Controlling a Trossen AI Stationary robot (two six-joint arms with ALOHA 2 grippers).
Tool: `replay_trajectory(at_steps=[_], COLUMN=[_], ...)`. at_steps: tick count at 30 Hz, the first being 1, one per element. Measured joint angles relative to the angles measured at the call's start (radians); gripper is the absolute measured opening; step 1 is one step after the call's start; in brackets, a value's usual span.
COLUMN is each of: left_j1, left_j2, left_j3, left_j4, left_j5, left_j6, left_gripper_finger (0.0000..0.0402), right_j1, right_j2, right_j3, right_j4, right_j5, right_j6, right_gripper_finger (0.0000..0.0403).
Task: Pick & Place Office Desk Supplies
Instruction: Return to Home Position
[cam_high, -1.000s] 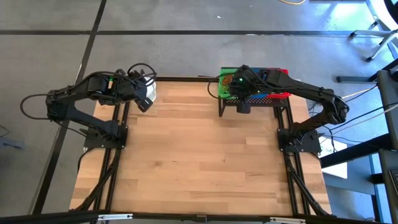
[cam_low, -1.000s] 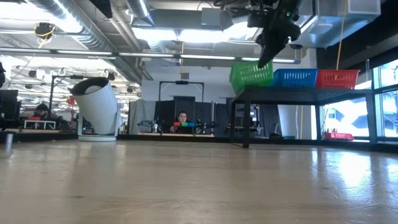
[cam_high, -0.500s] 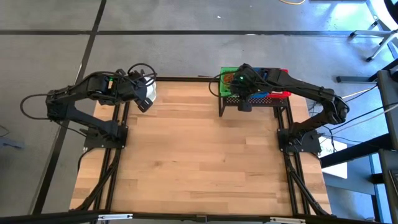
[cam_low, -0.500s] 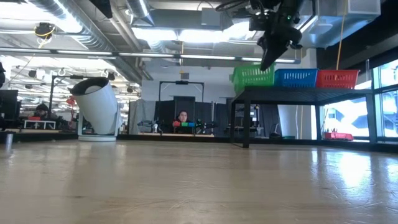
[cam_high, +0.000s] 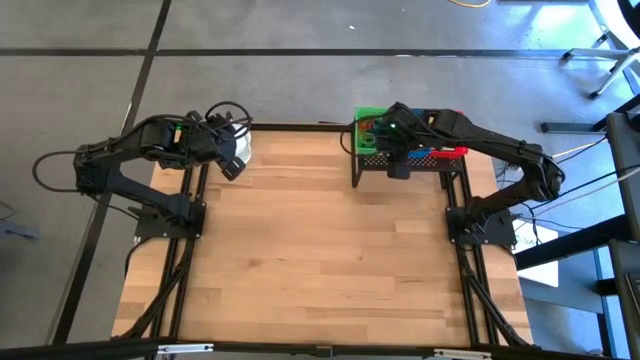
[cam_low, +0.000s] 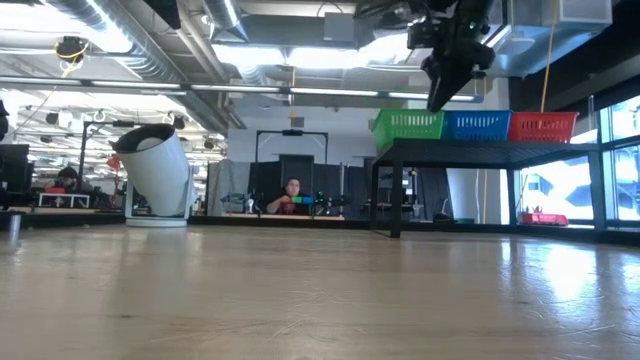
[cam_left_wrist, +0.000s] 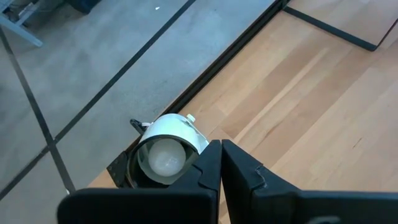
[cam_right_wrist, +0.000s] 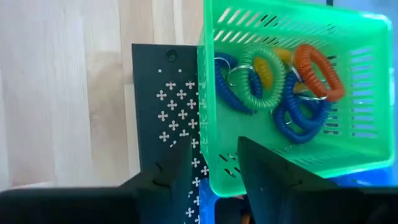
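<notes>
The right arm (cam_high: 490, 146) is covering much of the blue tray (cam_low: 476, 124), the right tool (cam_right_wrist: 214, 149) gaping empty above the green tray (cam_right_wrist: 210, 93), while the closed left tool (cam_left_wrist: 221, 144) is idling beside the white cup (cam_left_wrist: 176, 129).

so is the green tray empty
No, the green tray holds several coiled loops in blue, green, orange and yellow.

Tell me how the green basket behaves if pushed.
The green slotted plastic basket holds only a few coiled loops, so it is probably light and should slide easily on the black perforated rack. Its thin slotted walls may flex if squeezed. Standing at the rack's end near the right claw, it could fall off.
</notes>
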Motion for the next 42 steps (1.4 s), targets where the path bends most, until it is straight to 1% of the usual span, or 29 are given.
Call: replay_trajectory(at_steps=[4, 8, 10, 12, 15, 18, 19, 21, 24, 26, 29, 32, 35, 38, 42], left_j1=[0.0, 0.0, 0.0, 0.0, 0.0, 0.0, 0.0, 0.0, 0.0, 0.0, 0.0, 0.0, -0.017, -0.055, -0.136], left_j2=[0.0, 0.0, 0.0, 0.0, 0.0, 0.0, 0.001, 0.001, 0.001, 0.001, 0.001, -0.009, -0.047, -0.104, -0.201], left_j3=[0.0, 0.0, 0.0, 0.0, 0.0, 0.0, 0.0, 0.0, 0.0, 0.0, 0.0, 0.0, 0.0, 0.0, -0.019], left_j4=[0.0, 0.0, 0.0, 0.001, 0.008, 0.008, 0.008, 0.007, 0.008, 0.008, 0.008, 0.005, -0.014, -0.015, -0.014], left_j5=[0.005, 0.034, 0.047, 0.047, 0.053, 0.07, 0.074, 0.074, 0.074, 0.098, 0.138, 0.158, 0.166, 0.131, 0.07], left_j6=[0.0, 0.002, 0.003, 0.002, 0.001, 0.003, 0.003, 0.003, -0.012, -0.044, -0.028, -0.034, -0.046, -0.082, -0.152], left_gripper_finger=[0.0005, 0.0002, 0.0002, 0.0003, 0.0005, 0.0006, 0.0005, 0.0003, 0.0002, 0.0003, 0.0005, 0.0006, 0.0004, 0.0002, 0.0003], right_j1=[0.0, 0.007, 0.016, 0.028, 0.043, 0.057, 0.059, 0.059, 0.06, 0.06, 0.06, 0.06, 0.06, 0.093, 0.14], right_j2=[-0.039, -0.099, -0.133, -0.165, -0.21, -0.249, -0.259, -0.273, -0.282, -0.283, -0.281, -0.28, -0.282, -0.315, -0.43], right_j3=[0.0, 0.0, 0.0, 0.0, 0.0, 0.0, 0.0, 0.0, 0.0, 0.001, 0.001, 0.001, -0.003, -0.054, -0.2], right_j4=[0.0, 0.007, 0.022, 0.044, 0.028, -0.012, -0.02, -0.031, -0.039, -0.039, -0.058, -0.092, -0.105, -0.073, 0.055], right_j5=[0.0, 0.0, -0.001, -0.001, 0.0, 0.057, 0.071, 0.066, 0.007, -0.045, -0.115, -0.163, -0.145, -0.139, -0.152], right_j6=[0.031, 0.118, 0.219, 0.369, 0.592, 0.72, 0.729, 0.735, 0.784, 0.784, 0.702, 0.692, 0.658, 0.631, 0.636], right_gripper_finger=[0.0148, 0.0157, 0.0157, 0.0157, 0.0154, 0.0153, 0.0153, 0.0153, 0.0153, 0.0153, 0.0153, 0.0153, 0.0153, 0.0153, 0.0153])
